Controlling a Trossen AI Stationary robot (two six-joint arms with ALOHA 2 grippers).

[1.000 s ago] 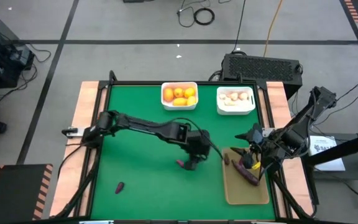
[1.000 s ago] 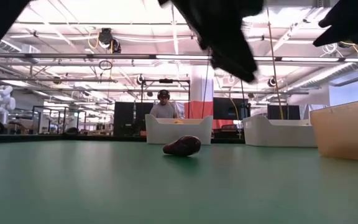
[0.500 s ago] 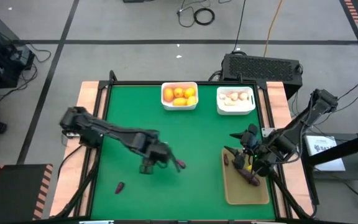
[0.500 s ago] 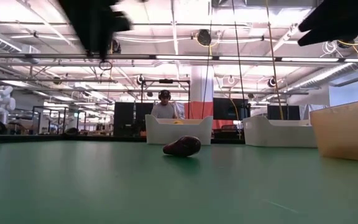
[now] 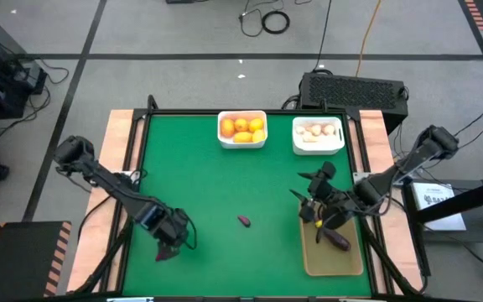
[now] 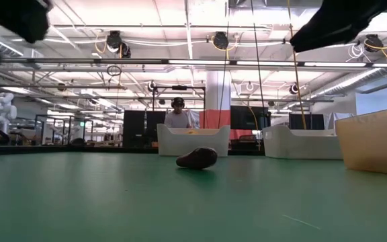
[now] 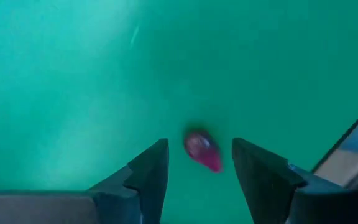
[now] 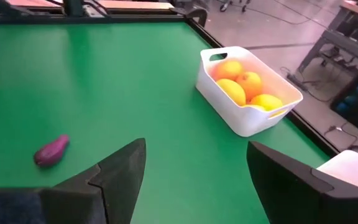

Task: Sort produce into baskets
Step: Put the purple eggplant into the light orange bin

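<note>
- The left gripper (image 7: pixel 197 180), fingers spread, hangs right above a small purple piece (image 7: pixel 202 150) lying near the green mat's (image 5: pixel 199 184) front-left corner.
- The right gripper (image 8: pixel 194 180), empty with fingers apart, waits over the tan tray (image 5: pixel 342 260).

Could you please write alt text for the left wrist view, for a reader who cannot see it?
The left gripper hangs open over the green table, its two dark fingers either side of a small purple piece of produce lying on the surface, not touching it.
</note>
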